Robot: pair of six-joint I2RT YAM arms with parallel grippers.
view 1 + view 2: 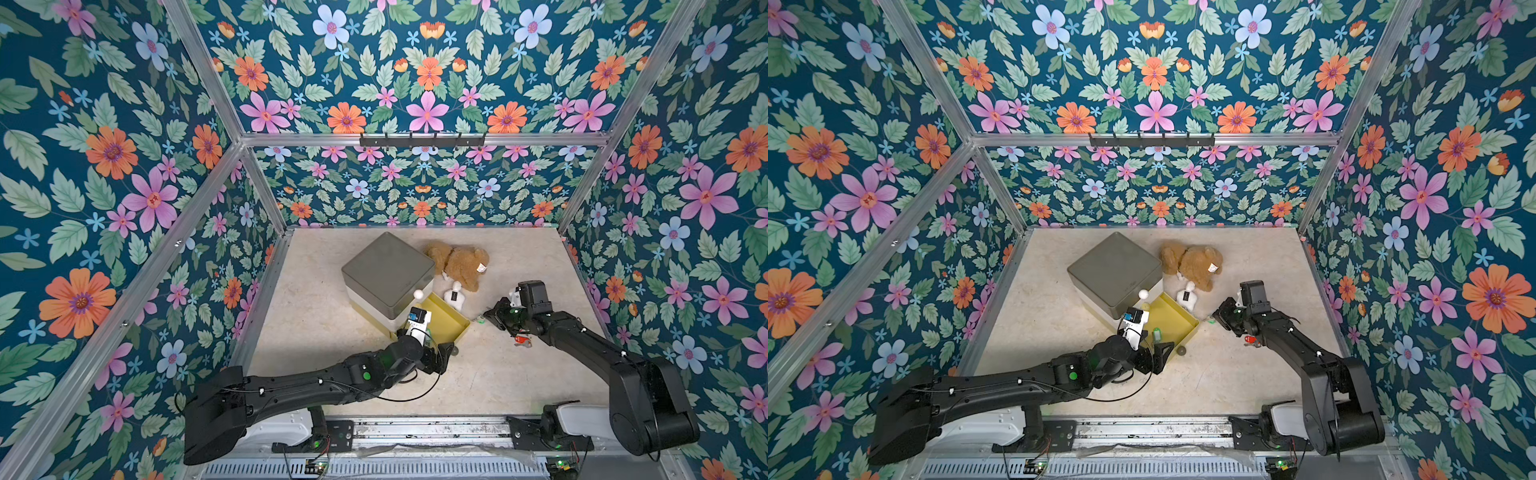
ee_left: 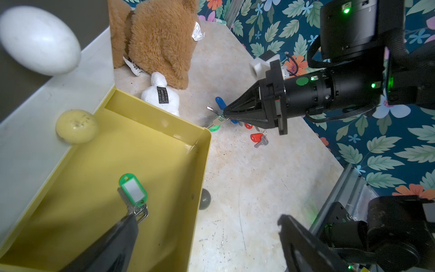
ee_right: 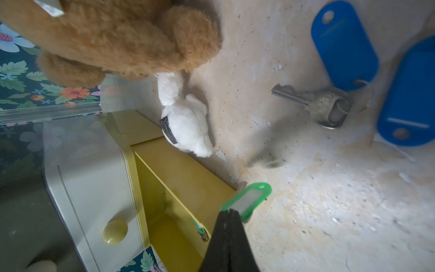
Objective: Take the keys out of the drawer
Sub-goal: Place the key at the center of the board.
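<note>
**Last key in the drawer.** A green-tagged key (image 2: 133, 191) lies flat on the floor of the pulled-out yellow drawer (image 2: 202, 164), the only 1 of the 6 keys not yet out. Its ring sits right at one finger (image 2: 128, 222) of the left end effector (image 2: 206, 219). That end effector is released and spread wide, with this finger inside the drawer and the other outside its front wall.

Just beside a corner of the drawer, the right end effector (image 3: 229, 211) is clenched on another green-tagged key (image 3: 249, 200). It pinches the plastic tag low over the counter (image 2: 247, 188), and whether the dangling metal touches the surface cannot be told. Near it on the counter lie 2 blue-tagged keys (image 3: 343, 44) and 2 red-tagged keys (image 2: 256, 136). A brown stuffed bear (image 2: 160, 40) and a small white plush toy (image 2: 162, 99) lie close by.

The risks appear to sit with the left arm. Closing from this straddling stance would likely clamp the drawer wall instead of the key, and could drag the drawer. The key lies flat on smooth plastic, so a finger nudging the ring may simply push it away. A grip on the ring alone could slip. On the right, a drop this close to the rim might bounce the key back in. With the 2 arms working near each other, a reach by either could bump the other.
</note>
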